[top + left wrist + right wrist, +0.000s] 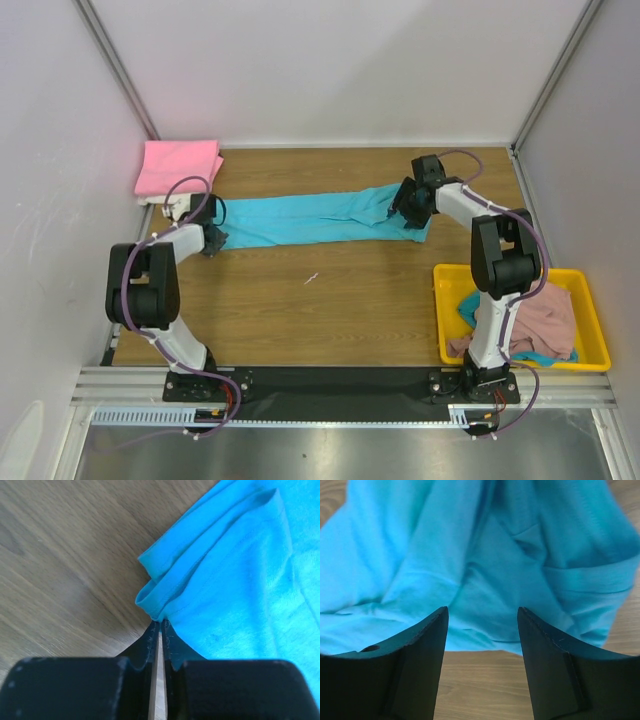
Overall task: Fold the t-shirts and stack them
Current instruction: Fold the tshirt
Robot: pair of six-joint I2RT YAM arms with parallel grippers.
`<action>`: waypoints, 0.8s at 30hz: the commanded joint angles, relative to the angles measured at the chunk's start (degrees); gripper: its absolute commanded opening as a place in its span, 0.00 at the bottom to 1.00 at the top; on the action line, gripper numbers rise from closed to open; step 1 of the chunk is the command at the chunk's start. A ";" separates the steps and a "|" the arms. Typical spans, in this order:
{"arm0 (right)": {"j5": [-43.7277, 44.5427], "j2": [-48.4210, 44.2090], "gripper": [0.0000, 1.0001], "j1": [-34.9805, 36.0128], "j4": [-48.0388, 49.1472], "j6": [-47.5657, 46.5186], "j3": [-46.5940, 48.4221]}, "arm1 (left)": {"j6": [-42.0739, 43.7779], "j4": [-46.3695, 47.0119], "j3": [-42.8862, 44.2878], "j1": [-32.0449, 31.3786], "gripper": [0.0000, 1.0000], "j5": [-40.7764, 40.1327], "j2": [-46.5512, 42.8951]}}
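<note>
The turquoise shirt [310, 218] lay pulled into a long band across the middle of the wooden surface [330, 300], its near hem folded over on itself at the left end. The left jaws had closed to a sliver on that folded corner. The right jaws stood wide apart over the bunched right end, holding nothing. Just behind the left jaws sat a folded bright pink shirt [180, 165] in the far-left corner, close against the wall [60, 150]. Well apart on the right, beside the right arm [505, 265], a yellow tray [590, 320] held a crumpled dusty pink shirt [545, 320] — with a teal shirt [468, 310] showing beneath it.
</note>
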 commanded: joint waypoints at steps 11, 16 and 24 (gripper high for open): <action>6.80 1.62 0.62 -3.12 -0.19 -4.44 -0.30 | -3.79 -4.06 0.77 3.53 0.01 -0.92 0.51; 3.03 -3.63 0.64 -3.48 0.33 -9.62 -0.12 | -1.69 -4.77 2.18 3.53 0.00 -1.45 0.15; 0.83 -11.99 0.64 -3.13 0.94 -11.65 -7.84 | 1.48 -5.65 4.90 3.53 0.00 -2.86 0.68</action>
